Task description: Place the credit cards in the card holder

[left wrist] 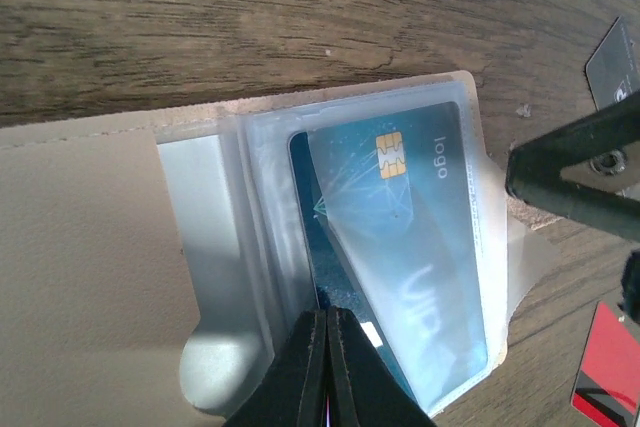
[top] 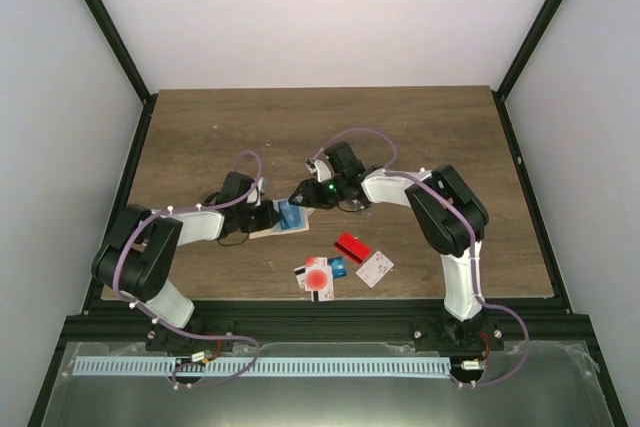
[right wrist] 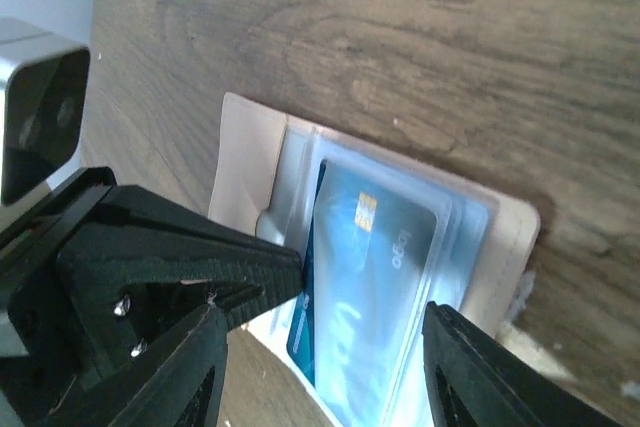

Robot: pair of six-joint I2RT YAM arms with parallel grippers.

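While closed left claw (left wrist: 326, 362) pinches card holder (left wrist: 90, 247), parted right claw (right wrist: 365, 295) faces blue card (left wrist: 400, 237).

Our left arm (top: 150, 257) and right arm (top: 450, 212) wear white shells between bulky black joints, and a lilac cable (top: 365, 133) trails along each. Our right gripper (right wrist: 362, 297) has matte black angular fingers (right wrist: 150, 257) with small silver screws (right wrist: 121, 307), and a green light (top: 331, 187) glows at its wrist.
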